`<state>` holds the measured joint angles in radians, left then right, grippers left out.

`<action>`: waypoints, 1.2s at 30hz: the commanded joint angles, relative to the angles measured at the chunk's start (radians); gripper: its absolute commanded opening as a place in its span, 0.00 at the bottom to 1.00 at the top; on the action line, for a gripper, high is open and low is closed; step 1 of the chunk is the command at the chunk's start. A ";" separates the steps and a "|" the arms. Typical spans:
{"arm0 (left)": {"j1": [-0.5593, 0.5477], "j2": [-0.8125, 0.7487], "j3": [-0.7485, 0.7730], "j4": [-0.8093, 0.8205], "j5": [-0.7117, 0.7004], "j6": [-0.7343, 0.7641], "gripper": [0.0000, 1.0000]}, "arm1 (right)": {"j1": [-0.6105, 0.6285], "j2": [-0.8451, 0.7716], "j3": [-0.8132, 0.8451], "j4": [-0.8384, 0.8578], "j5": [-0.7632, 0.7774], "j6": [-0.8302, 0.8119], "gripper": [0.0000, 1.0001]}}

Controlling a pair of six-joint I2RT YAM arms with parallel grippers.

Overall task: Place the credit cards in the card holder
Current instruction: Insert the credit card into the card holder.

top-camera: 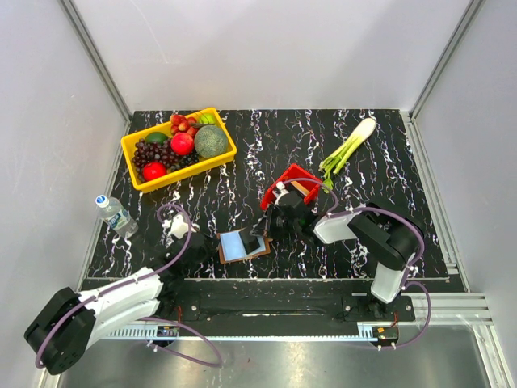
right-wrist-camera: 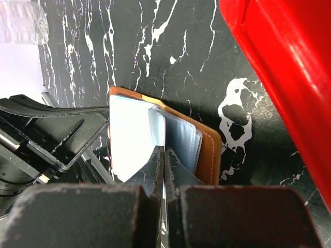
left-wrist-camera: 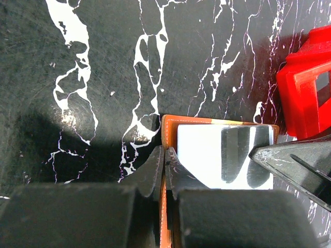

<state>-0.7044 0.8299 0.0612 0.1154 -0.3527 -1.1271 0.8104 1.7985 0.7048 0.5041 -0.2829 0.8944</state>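
The card holder (top-camera: 241, 246) is a brown leather wallet lying open near the table's front, its pale blue inside facing up. My left gripper (top-camera: 215, 248) is shut on its brown left edge (left-wrist-camera: 166, 155). My right gripper (top-camera: 260, 236) is shut on a thin pale blue inner leaf (right-wrist-camera: 156, 126) of the card holder (right-wrist-camera: 207, 142), which stands up from the open wallet. I cannot tell whether a card is in that leaf. A tan card edge (top-camera: 304, 189) seems to show in the red bin (top-camera: 284, 182); the right arm hides the other credit cards.
The red bin stands just behind and to the right of the holder, close to my right wrist (right-wrist-camera: 279, 67). A yellow basket (top-camera: 220, 158) of fruit sits at the back left, a water bottle (top-camera: 115, 213) at the left edge, and a leek (top-camera: 347, 148) at the back right.
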 commanded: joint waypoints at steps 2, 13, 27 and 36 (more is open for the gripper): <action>0.000 -0.014 0.002 -0.068 -0.020 0.024 0.00 | -0.008 -0.016 -0.024 -0.049 0.113 -0.015 0.00; -0.001 0.041 0.023 -0.043 -0.011 0.044 0.00 | -0.016 -0.007 -0.027 -0.035 0.088 -0.014 0.00; 0.000 0.083 0.038 -0.059 -0.023 0.039 0.00 | -0.016 0.044 -0.059 0.157 -0.085 0.006 0.00; 0.000 0.084 0.043 -0.068 -0.031 0.039 0.00 | -0.016 -0.047 -0.148 0.235 -0.003 0.003 0.00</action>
<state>-0.7044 0.8932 0.0959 0.1139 -0.3752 -1.1072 0.7853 1.8103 0.6109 0.6949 -0.3088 0.9123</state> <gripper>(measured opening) 0.024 0.009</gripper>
